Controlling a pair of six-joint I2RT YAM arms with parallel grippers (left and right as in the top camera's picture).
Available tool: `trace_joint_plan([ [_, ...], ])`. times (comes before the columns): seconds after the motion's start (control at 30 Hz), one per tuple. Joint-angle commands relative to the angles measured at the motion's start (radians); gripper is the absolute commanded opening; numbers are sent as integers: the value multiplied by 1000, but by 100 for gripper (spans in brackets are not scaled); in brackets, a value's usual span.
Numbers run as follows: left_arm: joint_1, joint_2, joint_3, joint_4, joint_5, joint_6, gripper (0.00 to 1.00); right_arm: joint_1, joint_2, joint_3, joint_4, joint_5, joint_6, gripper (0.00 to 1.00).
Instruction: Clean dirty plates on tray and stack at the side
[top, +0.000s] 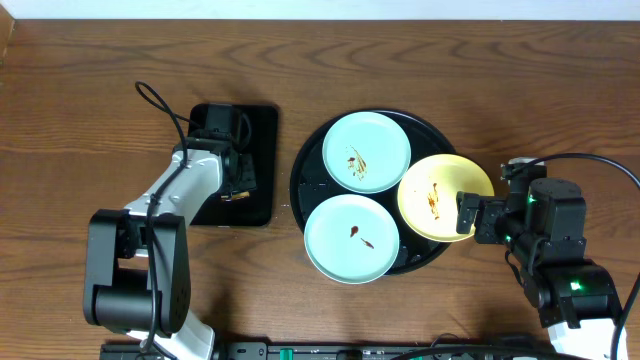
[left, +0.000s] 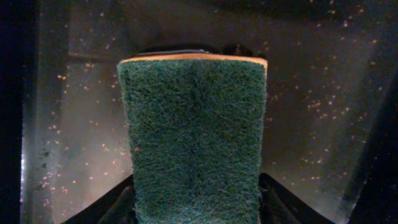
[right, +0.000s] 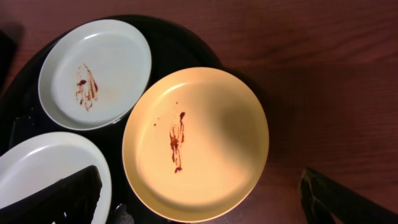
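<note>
The sponge is clamped by the left gripper over the rectangular tray. The far mint plate, near mint plate and yellow plate, all smeared, are seated on the round tray. The right gripper is held open at the yellow plate.

Left wrist cam: sponge fills the shot, bottom cut off by the frame edge, and it hides most of the left fingers, so can't tell if they're pinching it tbh. Overhead, left arm covers nearly all of it. Right wrist cam: near mint plate cropped at the corner, right fingers only partly in frame.
</note>
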Motion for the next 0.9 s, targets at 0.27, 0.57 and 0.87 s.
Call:
trace_joint_plan([
  [0.27,0,-26,21,-9,6,-18,57,6,-2,21,-1,10,10,99],
  [0.57,0,-28,25,-2,6,-29,63,6,-2,21,-1,10,10,99],
  [0.87,0,-33,31,-3,6,-29,63,6,-2,21,-1,11,10,99],
])
